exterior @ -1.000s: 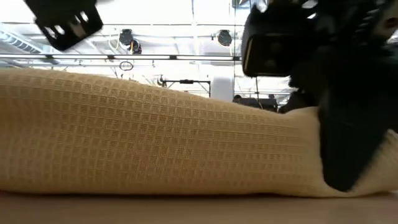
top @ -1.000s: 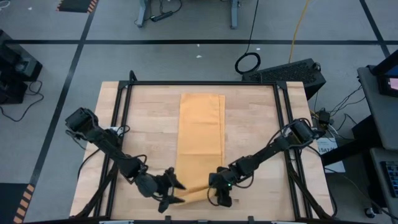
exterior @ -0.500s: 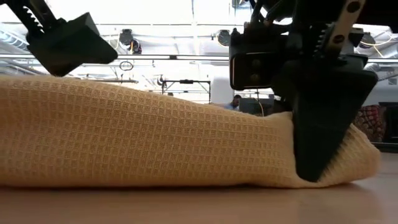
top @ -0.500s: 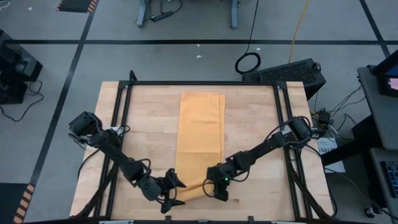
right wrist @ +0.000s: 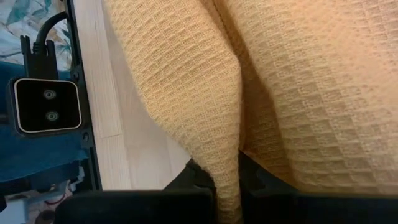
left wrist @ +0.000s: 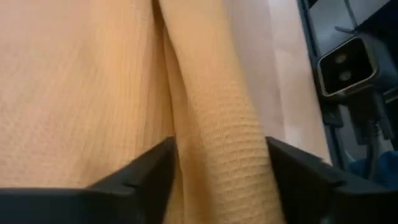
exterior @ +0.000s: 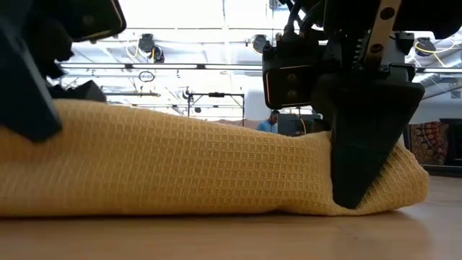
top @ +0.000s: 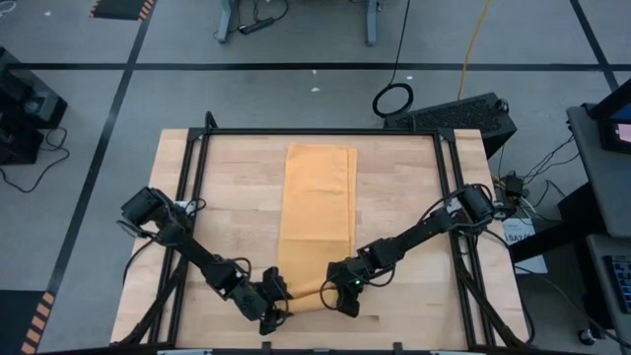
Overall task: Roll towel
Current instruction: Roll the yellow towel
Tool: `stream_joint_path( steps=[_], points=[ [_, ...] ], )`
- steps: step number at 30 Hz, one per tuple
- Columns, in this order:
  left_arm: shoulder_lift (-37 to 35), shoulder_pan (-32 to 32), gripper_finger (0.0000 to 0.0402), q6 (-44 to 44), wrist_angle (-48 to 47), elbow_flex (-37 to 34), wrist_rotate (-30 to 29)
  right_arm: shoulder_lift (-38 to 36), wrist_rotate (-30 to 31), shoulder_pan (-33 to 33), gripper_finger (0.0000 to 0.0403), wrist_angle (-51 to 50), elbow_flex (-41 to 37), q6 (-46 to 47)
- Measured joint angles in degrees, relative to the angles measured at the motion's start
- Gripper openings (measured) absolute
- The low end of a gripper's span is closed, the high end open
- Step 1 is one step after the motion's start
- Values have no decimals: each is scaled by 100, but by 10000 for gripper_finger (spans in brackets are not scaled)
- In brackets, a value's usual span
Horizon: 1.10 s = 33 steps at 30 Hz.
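Note:
The orange-yellow towel lies as a long strip down the middle of the wooden table, and its near end is rolled up into a thick roll. My left gripper is at the roll's left end, with one finger on each side of it. My right gripper is at the roll's right end, shut on a fold of the cloth. The flat part of the towel reaches toward the table's far edge. My left gripper takes the roll's left end between its two fingers, one on the near side and one on the far side. It comes slanting down from the far left, and the roll rests on the table. My right gripper pinches a raised fold at the roll's right end between its shut fingers, slanting down from the right. One finger stands in front of the roll. The roll lies on the table, and the number of layers does not show.
Black frame rails run along the table's left and right sides. A small camera block sits at the near edge close to the roll. Bare wood shows on both sides of the towel.
My left gripper has come down onto the roll's left end and drawn its wide-open fingers in around it. My right gripper, still shut on the cloth, has shifted a little toward the table's left, taking the roll's right end with it.

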Motion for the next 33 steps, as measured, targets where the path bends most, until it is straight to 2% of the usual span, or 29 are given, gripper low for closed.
stream_joint_path(
  steps=[7,9,12,18,21,26,30,33],
  points=[
    [42,102,51,-167,-71,2,688,-2,-103,-2,2,2,3,3],
    [42,158,15,-359,-76,2,933,0,-147,14,5,-22,30,33],
    [42,290,16,-751,-100,2,1166,-41,-97,92,26,-86,97,-207],
    [42,770,6,-1499,-6,2,2486,-544,-92,388,101,-546,136,-540],
    [42,971,7,-1745,117,2,2808,-826,143,692,140,-908,136,-427],
    [38,1352,7,-1956,154,4,3471,-1207,1527,1402,189,-1028,142,70],
    [36,1517,6,-2153,-171,4,3537,-1230,2821,1893,220,-980,142,283],
    [35,1545,6,-2283,-538,4,3469,-1124,3483,2088,245,-959,146,180]
  ],
)
